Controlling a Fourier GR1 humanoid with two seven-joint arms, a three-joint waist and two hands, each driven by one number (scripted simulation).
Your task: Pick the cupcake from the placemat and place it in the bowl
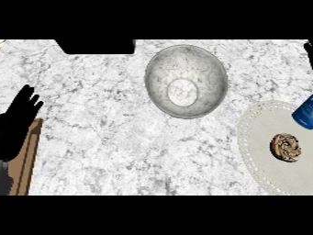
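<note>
My left robot hand (15, 120) rests open at frame left, holding nothing; right hand's state I cannot tell. Cupcake (287, 147) sits untouched on placemat (260, 137), lower right; bowl (186, 81) waits upper centre.

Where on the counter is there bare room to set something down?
Widest bare patch: the marble between the left hand and the bowl, running below the bowl to the placemat. Crowded: the placemat, holding the cupcake and a blue can.
</note>
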